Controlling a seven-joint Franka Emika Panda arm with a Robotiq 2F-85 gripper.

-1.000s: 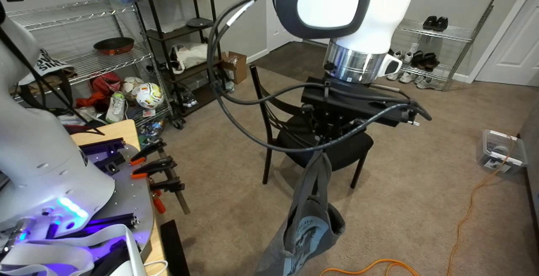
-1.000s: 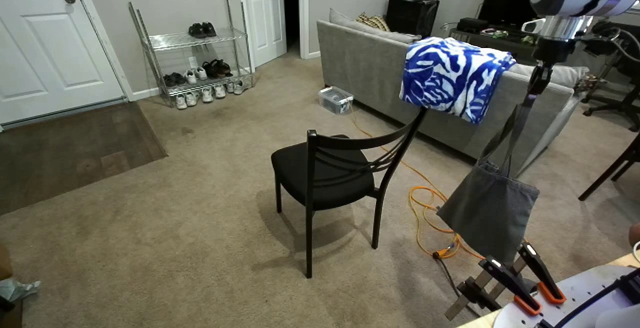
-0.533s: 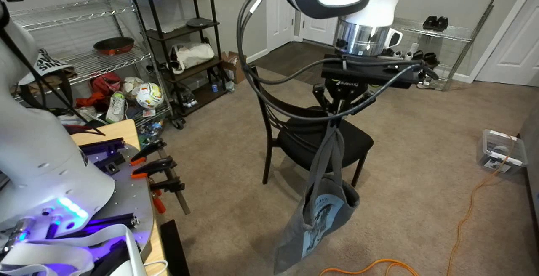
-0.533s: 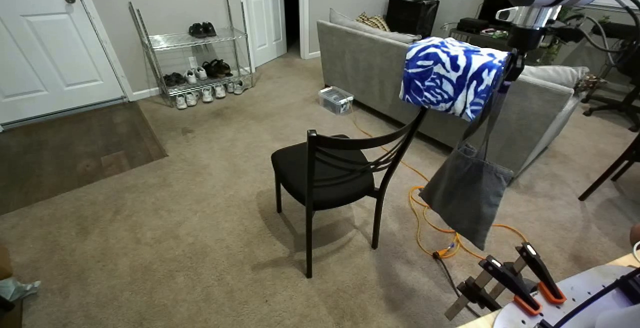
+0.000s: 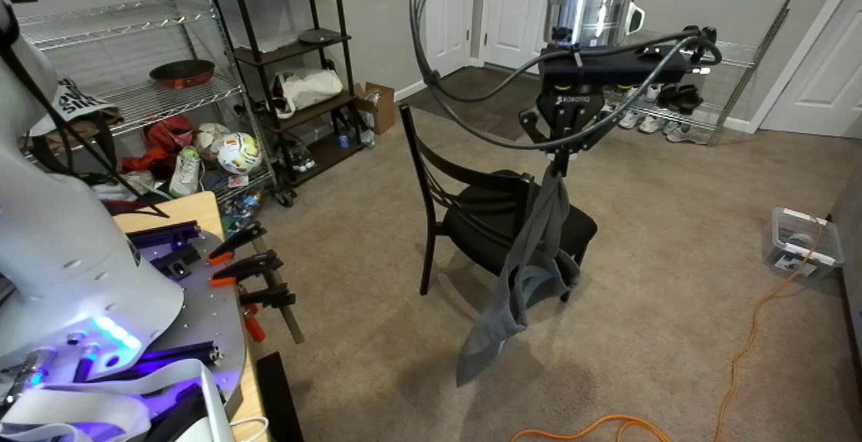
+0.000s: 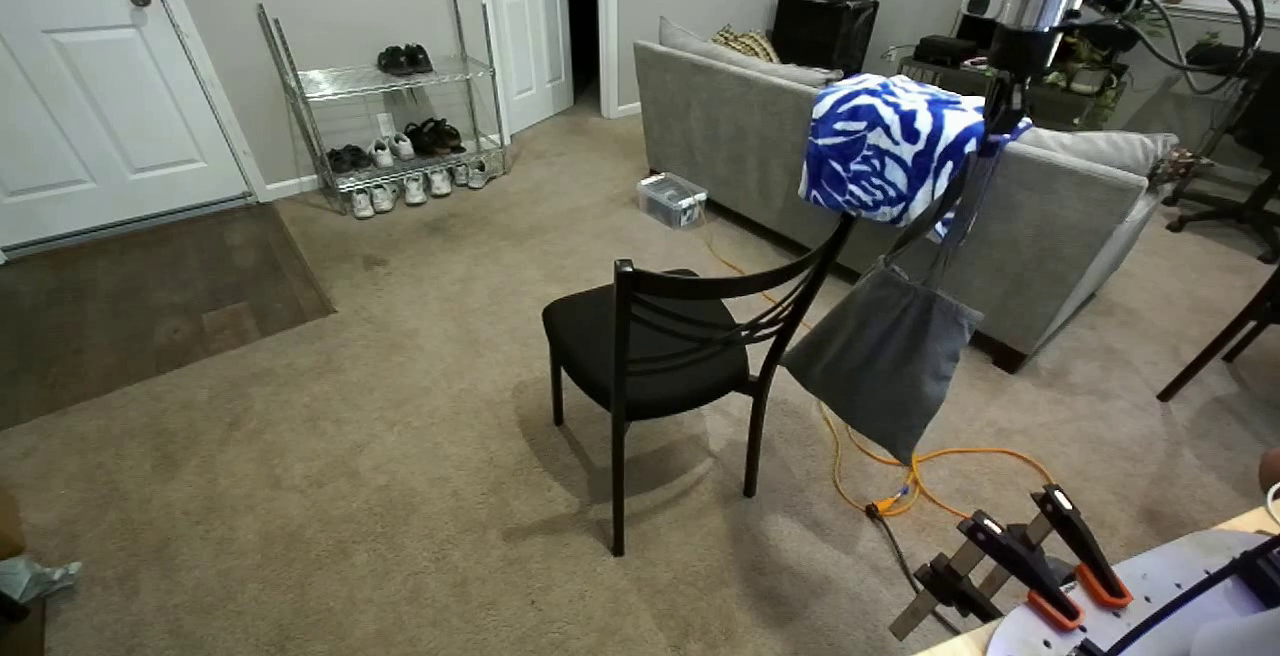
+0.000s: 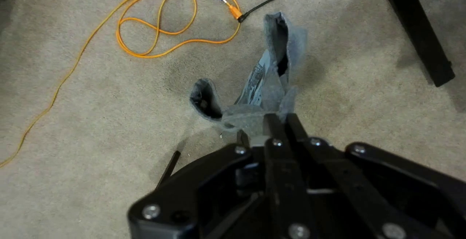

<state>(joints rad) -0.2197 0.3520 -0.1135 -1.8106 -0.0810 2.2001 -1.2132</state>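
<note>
Closed hand around bag (straps, apparently)

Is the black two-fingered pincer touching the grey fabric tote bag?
Touching: in an exterior view, the pincer grips the straps and the bag hangs below.

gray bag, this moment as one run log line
gripper: closed on straps | gray bag: hanging | black chair: upright, contact with bag unclear | orange cord: looped on carpet
</note>
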